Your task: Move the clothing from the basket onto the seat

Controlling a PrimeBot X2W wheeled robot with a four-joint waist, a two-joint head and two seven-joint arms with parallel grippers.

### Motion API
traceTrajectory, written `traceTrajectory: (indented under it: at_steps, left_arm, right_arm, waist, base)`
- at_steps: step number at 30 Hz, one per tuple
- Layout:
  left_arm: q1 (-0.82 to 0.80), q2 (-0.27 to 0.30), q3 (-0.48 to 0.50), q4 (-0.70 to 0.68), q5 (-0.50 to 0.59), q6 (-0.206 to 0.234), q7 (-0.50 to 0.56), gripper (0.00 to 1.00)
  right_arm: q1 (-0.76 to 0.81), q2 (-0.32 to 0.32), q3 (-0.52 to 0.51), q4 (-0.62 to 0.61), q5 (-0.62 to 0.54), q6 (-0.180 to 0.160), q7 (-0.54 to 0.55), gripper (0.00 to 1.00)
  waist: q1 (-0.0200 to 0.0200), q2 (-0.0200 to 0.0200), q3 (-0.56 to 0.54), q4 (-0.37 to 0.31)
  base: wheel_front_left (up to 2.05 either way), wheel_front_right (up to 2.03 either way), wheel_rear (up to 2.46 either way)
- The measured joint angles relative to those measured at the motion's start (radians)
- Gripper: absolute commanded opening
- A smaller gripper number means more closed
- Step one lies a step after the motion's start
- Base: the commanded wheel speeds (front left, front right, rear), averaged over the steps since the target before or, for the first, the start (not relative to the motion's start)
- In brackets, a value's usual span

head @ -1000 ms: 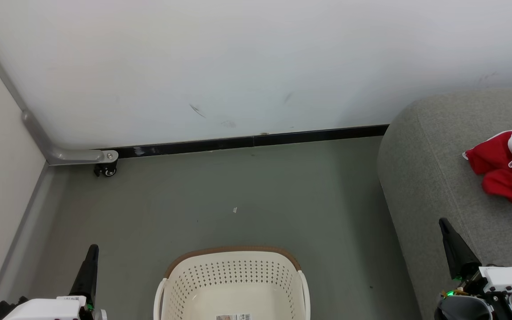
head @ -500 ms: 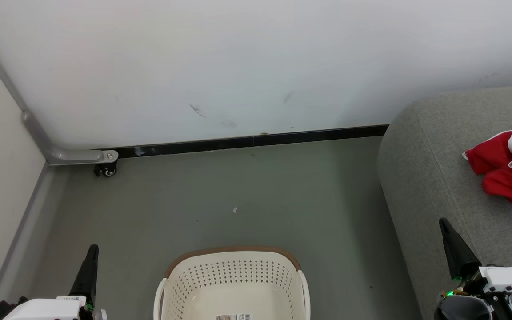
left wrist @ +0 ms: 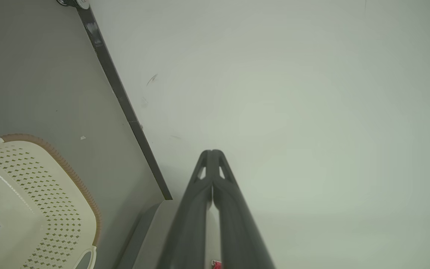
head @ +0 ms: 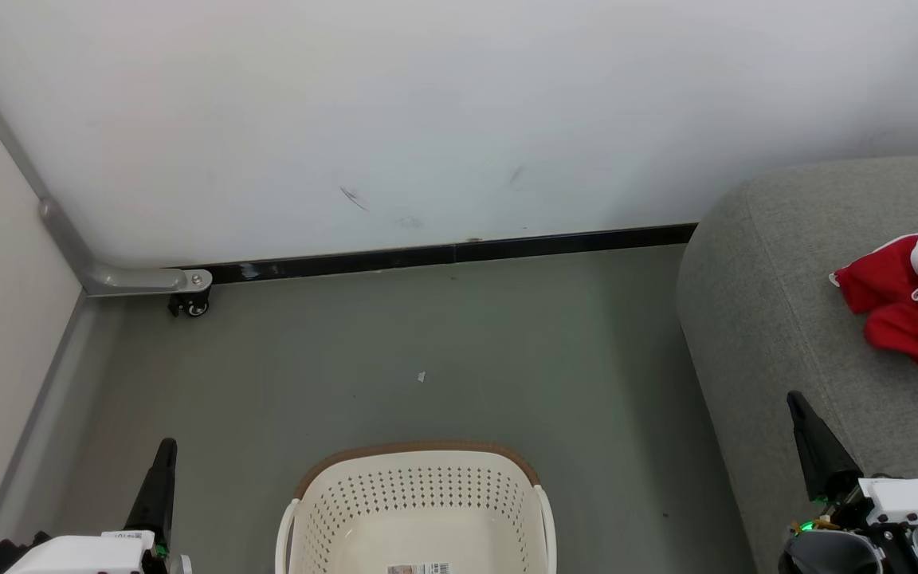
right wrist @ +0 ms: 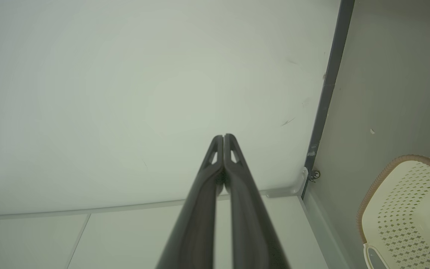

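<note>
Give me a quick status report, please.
Left gripper shut, right gripper shut, both empty. Red clothing on seat; basket bare where visible. Nothing in the way.

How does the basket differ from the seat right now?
The basket is cream perforated plastic with a brown rim; the seat is grey fabric. The seat is far bigger than the basket. The basket's visible inside holds just a label; the seat bears red clothing.
</note>
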Motion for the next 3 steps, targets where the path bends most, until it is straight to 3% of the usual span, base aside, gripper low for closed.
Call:
traceTrajectory:
  at_steps: [3]
  left_arm:
    - [0.0,0.0,0.0,0.0,0.0,0.0,0.0,0.0]
  right_arm:
    - [0.0,0.0,0.0,0.0,0.0,0.0,0.0,0.0]
  waist:
    - [0.0,0.0,0.0,0.0]
  base:
    - [0.0,0.0,0.0]
